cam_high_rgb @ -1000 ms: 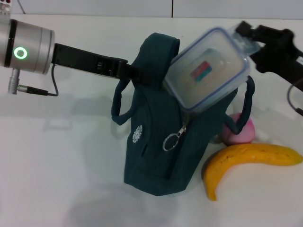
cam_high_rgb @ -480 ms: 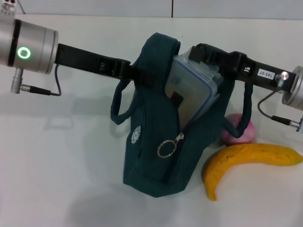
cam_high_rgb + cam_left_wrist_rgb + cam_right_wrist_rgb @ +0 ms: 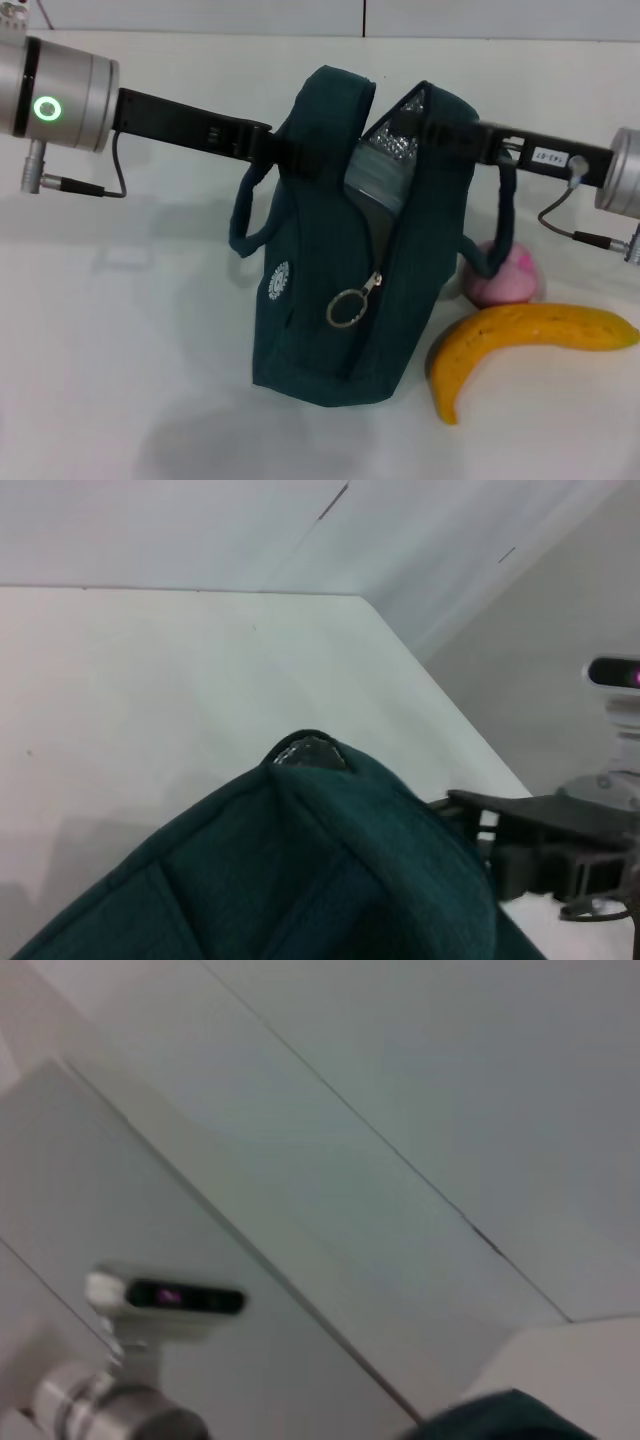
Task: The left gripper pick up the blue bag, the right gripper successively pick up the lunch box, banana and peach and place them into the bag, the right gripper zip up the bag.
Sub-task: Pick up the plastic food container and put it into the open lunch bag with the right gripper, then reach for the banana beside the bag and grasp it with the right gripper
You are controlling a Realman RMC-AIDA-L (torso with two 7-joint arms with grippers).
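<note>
At frame centre the dark teal fabric bag (image 3: 330,300) stands on the white desk (image 3: 130,330), its upper left edge clamped by the left pincer (image 3: 290,152). The right pincer (image 3: 440,135) reaches into its mouth (finger state cannot be told) above the clear lunch box (image 3: 375,175); the pink peach (image 3: 510,275) and yellow banana (image 3: 520,335) lie lower right.

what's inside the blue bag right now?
Through the open top of the blue bag, the head view shows silver foil lining and a pale slab, apparently the lunch box. The right gripper reaches into the opening; its fingertips are visible, but everything deeper is covered by fabric.

blue bag (image 3: 320,300): dark teal, silver foil lining | banana (image 3: 530,335): yellow-orange | peach (image 3: 508,278): pink
</note>
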